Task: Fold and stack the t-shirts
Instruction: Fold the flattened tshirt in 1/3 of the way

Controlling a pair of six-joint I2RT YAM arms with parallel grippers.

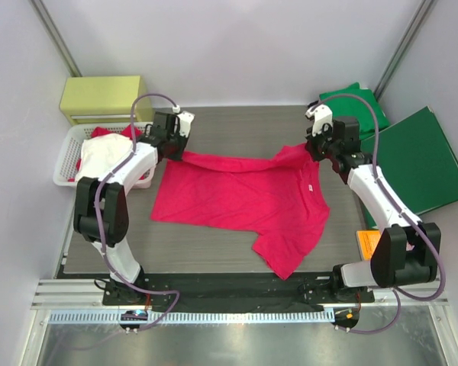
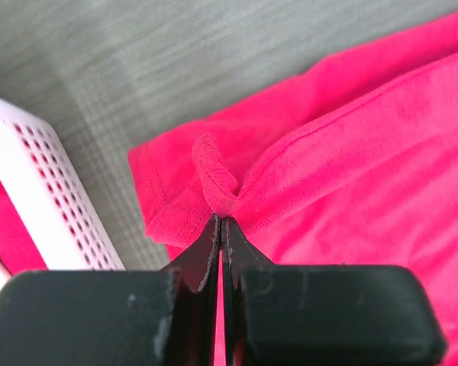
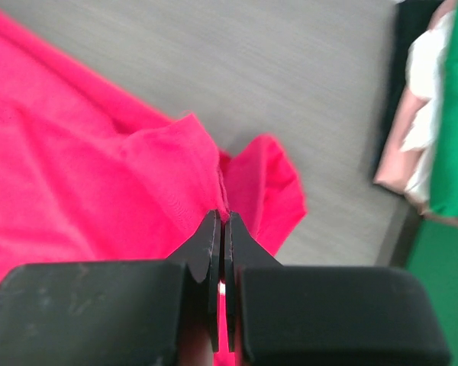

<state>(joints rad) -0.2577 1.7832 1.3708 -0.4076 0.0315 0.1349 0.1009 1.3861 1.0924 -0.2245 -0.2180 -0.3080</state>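
A bright pinkish-red t-shirt lies spread on the grey table, with a small label near its right side. My left gripper is shut on the shirt's far left corner; the left wrist view shows the hem bunched at the closed tips of that gripper. At the far right corner, my right gripper is also shut on the cloth, and a fold of the red shirt rises into its pinched tips. A green t-shirt lies at the back right. A pale t-shirt sits in the basket.
A white perforated basket stands at the left, also visible close to the left gripper. Behind it is a yellow-green box. A flat dark-green folder lies at the right, an orange item near the right arm's base. Pale cloth lies beside green.
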